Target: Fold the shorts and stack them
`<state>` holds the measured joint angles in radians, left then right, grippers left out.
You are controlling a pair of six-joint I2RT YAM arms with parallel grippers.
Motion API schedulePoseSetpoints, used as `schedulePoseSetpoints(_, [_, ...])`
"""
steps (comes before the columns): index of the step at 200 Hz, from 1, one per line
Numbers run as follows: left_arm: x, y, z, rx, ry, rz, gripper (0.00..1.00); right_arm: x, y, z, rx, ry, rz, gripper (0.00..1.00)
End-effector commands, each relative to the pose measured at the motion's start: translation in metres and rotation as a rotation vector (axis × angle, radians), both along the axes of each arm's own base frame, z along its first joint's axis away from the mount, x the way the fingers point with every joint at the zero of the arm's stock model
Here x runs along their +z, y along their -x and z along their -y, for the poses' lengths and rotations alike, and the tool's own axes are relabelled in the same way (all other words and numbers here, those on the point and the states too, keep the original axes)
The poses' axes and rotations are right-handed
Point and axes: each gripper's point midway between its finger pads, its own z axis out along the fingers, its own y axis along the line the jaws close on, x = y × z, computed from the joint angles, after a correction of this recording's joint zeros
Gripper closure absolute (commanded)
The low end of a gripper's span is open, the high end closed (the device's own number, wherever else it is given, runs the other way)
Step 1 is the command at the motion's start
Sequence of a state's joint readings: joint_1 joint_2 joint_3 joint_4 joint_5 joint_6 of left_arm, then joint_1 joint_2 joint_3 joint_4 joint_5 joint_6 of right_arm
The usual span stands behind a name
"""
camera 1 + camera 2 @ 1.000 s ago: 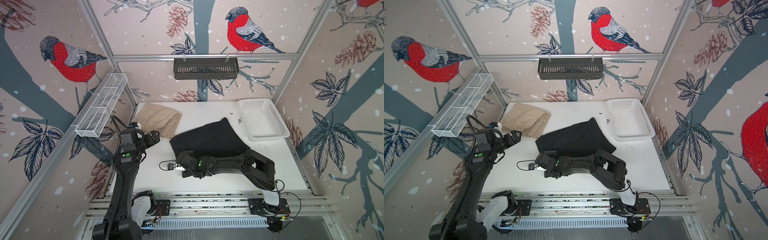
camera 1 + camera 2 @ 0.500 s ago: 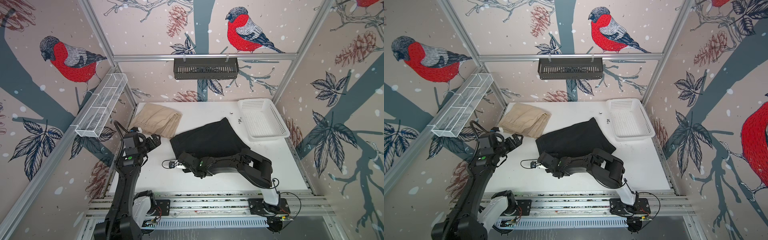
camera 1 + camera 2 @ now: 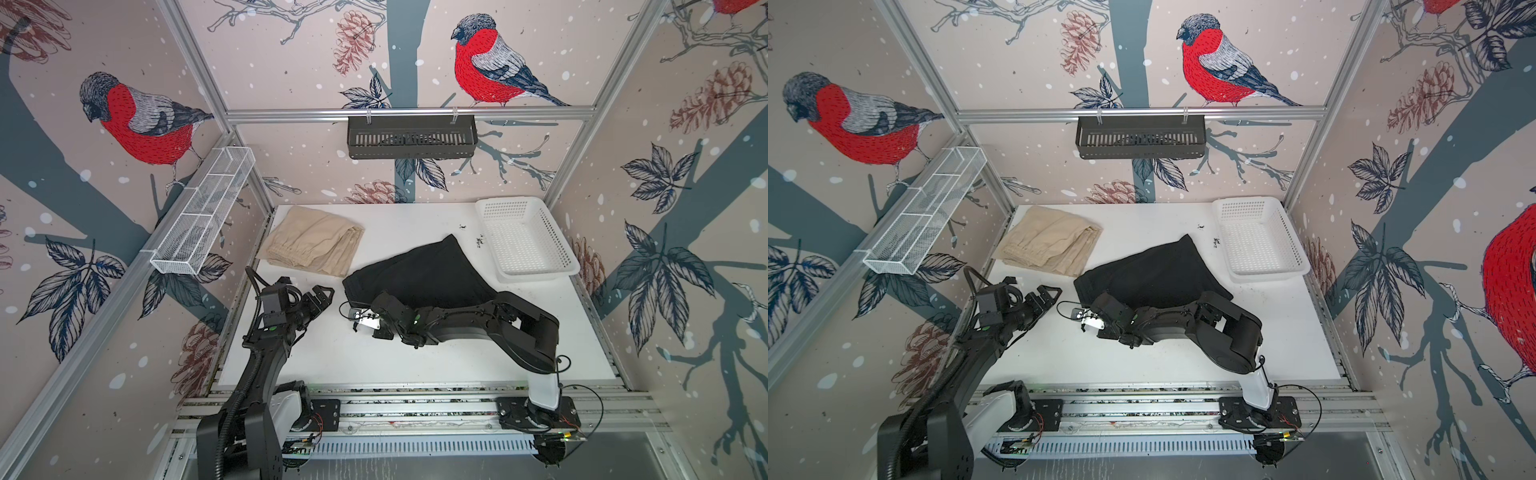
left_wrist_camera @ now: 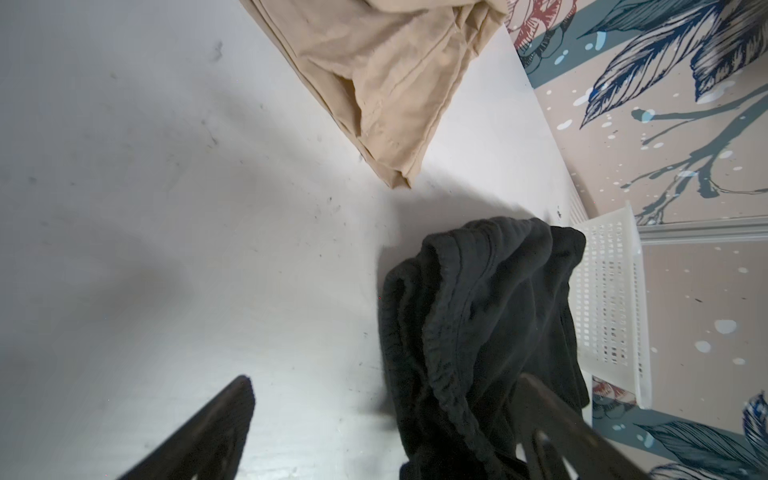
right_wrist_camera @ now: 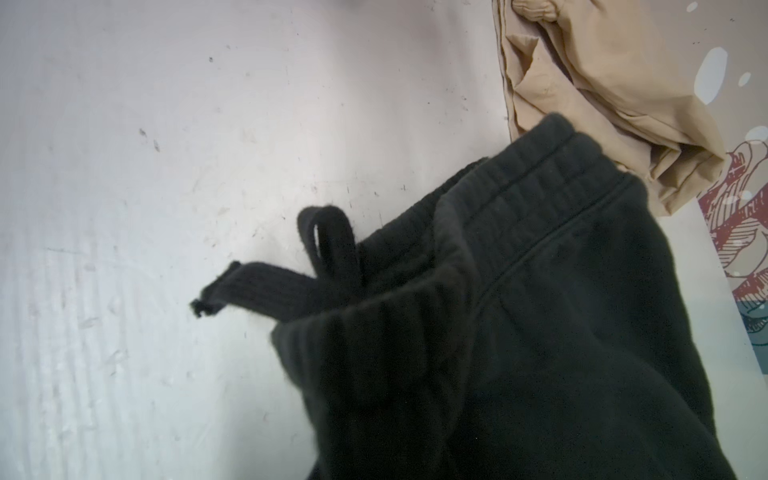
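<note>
Both arms have shifted: your left arm [image 3: 262, 361] has drawn back from the beige shorts [image 3: 316, 245] toward the near side and swung right, so the left fingers [image 4: 199, 436] now point at the waistband of the black shorts [image 3: 419, 270]. Your right arm [image 3: 449, 322] has nudged forward to that pair's near-left corner. This reads as the set-up for a two-handed pick along the waistband, opening the black pair's fold. The beige pair already lies folded at the far left of the tabletop [image 3: 415, 357], ready to take the stack. The left fingers stand wide apart with nothing between them, just beside the waistband and not touching it in both top views. The right fingers are hidden under the wrist and the bunched cloth. The right wrist view shows only waistband and drawstring [image 5: 332, 253] close up, so you cannot tell whether they have clamped on fabric. The black shorts lie mid-tabletop, between the beige pair and the white basket [image 3: 523, 237] at the far right. Your right arm lies low, stretched leftward across the middle, and the left rises from the near rail with its wrist tipped down.
</note>
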<state>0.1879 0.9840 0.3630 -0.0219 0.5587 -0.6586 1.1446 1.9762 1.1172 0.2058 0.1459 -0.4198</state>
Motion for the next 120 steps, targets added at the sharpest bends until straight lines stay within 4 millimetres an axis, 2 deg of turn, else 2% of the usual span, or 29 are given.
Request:
schedulePoseSetpoints(1, [0.020,-0.009,0.015,-0.045,0.111,0.109,0.02,0.012,0.002,-0.010,-0.005,-0.090,-0.034,0.98])
schedulePoseSetpoints(23, [0.015,-0.007,0.025,-0.055,0.179,0.106,0.02,0.018,0.002,-0.011,-0.014,-0.130,-0.030,0.99])
schedulePoseSetpoints(55, [-0.001,-0.005,0.041,-0.091,0.187,0.054,0.02,0.025,0.001,-0.010,-0.032,-0.176,-0.016,0.99])
schedulePoseSetpoints(120, [-0.012,-0.008,0.062,-0.144,0.249,0.034,0.02,0.043,-0.001,-0.013,-0.061,-0.253,0.016,0.99])
